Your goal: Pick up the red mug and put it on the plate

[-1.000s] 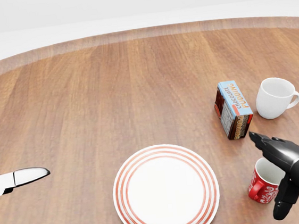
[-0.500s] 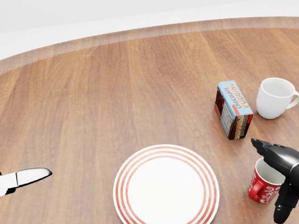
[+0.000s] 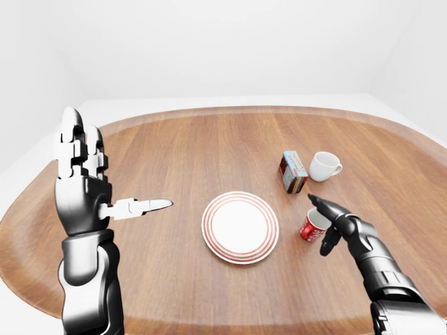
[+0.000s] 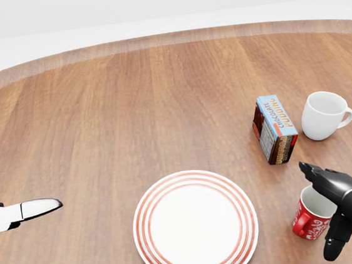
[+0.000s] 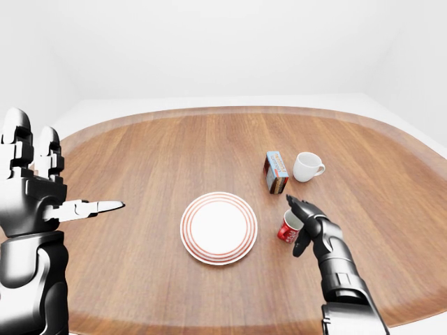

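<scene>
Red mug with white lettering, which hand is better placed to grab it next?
The right hand: its open fingers already stand about the red mug with white lettering. The left hand is raised beyond the red-striped white plate.

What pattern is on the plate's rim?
Concentric red rings on the white plate, clearest in the head view.

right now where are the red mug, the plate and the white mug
red mug [image 4: 309, 221], head view, on its red side wall.
plate [image 4: 195, 223], head view, on its bare white middle.
white mug [image 4: 323, 116], head view, on its outer wall.
</scene>
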### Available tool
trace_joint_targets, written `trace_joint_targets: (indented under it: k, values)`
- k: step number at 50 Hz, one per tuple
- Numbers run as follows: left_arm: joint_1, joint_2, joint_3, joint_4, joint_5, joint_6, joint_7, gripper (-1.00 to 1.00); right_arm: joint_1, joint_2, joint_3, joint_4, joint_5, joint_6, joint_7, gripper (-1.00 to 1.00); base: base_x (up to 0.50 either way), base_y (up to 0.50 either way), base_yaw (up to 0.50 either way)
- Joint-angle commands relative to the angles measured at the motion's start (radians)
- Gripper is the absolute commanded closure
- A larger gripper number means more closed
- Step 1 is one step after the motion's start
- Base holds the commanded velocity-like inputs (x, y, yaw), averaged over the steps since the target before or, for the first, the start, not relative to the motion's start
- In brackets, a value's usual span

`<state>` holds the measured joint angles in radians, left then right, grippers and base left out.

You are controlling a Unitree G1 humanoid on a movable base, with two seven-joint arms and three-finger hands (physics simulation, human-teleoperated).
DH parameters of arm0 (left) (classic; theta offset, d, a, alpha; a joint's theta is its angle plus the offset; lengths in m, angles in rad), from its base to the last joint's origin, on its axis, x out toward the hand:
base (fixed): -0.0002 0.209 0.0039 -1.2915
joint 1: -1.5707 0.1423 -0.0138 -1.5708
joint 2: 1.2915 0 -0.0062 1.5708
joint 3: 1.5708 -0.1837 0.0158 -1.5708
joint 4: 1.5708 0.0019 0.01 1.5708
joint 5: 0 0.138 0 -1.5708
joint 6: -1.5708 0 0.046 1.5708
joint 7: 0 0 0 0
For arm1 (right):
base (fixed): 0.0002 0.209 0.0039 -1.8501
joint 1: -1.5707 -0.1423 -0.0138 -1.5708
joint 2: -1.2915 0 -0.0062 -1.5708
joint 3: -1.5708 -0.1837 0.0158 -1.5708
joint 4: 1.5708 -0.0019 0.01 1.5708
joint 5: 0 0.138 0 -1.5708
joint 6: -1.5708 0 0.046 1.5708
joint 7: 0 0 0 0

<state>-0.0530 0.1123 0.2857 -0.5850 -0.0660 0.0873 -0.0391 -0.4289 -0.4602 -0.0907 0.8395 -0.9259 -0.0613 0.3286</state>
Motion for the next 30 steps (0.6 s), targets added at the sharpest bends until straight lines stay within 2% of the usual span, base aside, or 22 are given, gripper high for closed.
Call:
trace_joint_targets:
  k: [1, 9, 16, 30]
  values:
    - [-0.001, 0.000, -0.001, -0.004, 0.001, 0.000, 0.001, -1.00, -0.063, -0.006, 0.022, 0.082, 0.003, -0.010, -0.022, -1.00, 0.00, 0.00, 0.00]
    - [0.000, 0.001, 0.006, -0.014, -0.004, 0.000, -0.001, -1.00, -0.116, -0.001, 0.039, 0.133, -0.002, -0.007, -0.029, -1.00, 0.00, 0.00, 0.00]
    - [0.005, -0.002, 0.003, -0.004, -0.001, 0.000, -0.002, -1.00, -0.148, 0.001, 0.052, 0.216, 0.001, -0.026, -0.065, -1.00, 0.00, 0.00, 0.00]
    - [0.011, -0.006, -0.003, 0.028, 0.002, 0.000, -0.003, -1.00, -0.184, 0.002, 0.083, 0.371, 0.022, -0.026, -0.131, -1.00, 0.00, 0.00, 0.00]
